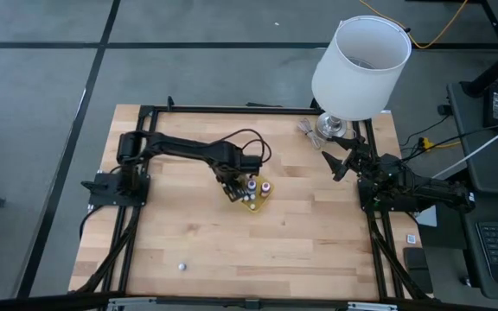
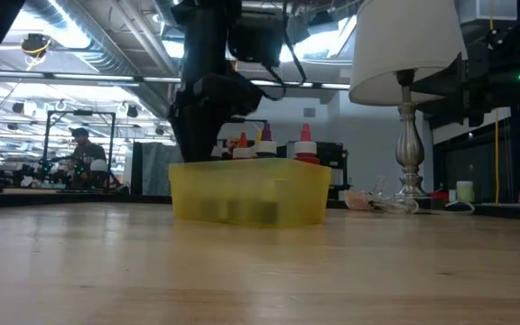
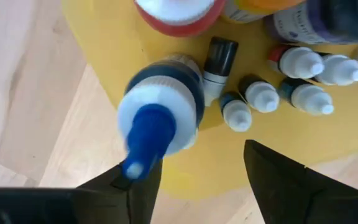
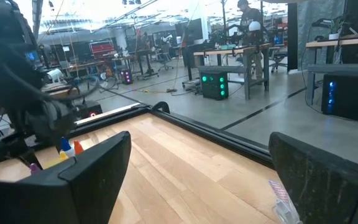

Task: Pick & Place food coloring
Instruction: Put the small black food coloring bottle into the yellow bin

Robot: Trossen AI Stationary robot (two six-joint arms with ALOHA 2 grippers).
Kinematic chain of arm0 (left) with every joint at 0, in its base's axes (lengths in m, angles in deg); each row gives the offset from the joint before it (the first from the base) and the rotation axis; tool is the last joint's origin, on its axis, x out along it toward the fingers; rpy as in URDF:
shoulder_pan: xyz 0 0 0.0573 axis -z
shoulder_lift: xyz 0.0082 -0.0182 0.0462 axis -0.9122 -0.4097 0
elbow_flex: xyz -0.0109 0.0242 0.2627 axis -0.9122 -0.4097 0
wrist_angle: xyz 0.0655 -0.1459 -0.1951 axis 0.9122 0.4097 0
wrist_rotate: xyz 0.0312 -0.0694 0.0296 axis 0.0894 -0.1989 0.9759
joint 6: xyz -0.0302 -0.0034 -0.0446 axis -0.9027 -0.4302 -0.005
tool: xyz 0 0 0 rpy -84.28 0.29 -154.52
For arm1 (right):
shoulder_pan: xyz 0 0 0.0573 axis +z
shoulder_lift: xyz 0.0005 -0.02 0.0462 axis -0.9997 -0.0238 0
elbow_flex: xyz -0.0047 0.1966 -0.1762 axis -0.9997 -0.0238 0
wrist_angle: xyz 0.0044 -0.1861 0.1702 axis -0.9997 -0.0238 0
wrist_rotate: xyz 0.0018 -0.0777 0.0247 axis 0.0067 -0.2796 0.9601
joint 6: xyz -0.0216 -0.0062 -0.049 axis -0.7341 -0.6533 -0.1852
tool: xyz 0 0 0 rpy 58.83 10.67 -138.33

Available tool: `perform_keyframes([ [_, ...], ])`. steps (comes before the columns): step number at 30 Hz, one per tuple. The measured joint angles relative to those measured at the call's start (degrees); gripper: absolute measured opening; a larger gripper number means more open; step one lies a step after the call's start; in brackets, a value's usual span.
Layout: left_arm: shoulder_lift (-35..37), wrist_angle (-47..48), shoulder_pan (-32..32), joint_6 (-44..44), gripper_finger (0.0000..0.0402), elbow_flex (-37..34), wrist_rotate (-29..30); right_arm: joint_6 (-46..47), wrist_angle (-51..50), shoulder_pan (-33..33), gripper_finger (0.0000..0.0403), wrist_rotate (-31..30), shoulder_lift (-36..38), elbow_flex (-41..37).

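Left gripper point(image 3: 188, 180) jaws spread over food coloring point(image 3: 303, 96) in yellow tray point(image 3: 117, 50), labels unreadable, right gripper point(image 4: 197, 180) jaws spread

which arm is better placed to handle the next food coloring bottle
Left. Its tool hangs right over the yellow tray, open, with a blue-capped bottle by one finger. The right tool waits open at the table's far right edge beside the lamp, well away from the bottles.
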Motion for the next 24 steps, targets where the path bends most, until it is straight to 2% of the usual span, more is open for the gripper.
perform_keyframes([
  [6,4.4,0.2,2.2,2.9,0.0243,0.0,0.5,0.0,0.0,0.0,0.0381,0.0,0.0,0.0],
  [12,9.2,5.1,7.7,9.2,0.0276,0.1,0.5,0.0,0.0,0.0,0.0381,0.0,0.0,0.0],
  [18,13.1,13.4,16.1,15.6,0.0302,0.1,-0.4,0.0,0.0,0.0,0.0381,0.0,0.0,0.0],
  [24,16.0,16.5,27.6,19.8,0.0300,0.1,-0.9,0.0,0.0,0.0,0.0381,0.0,0.0,0.0],
])
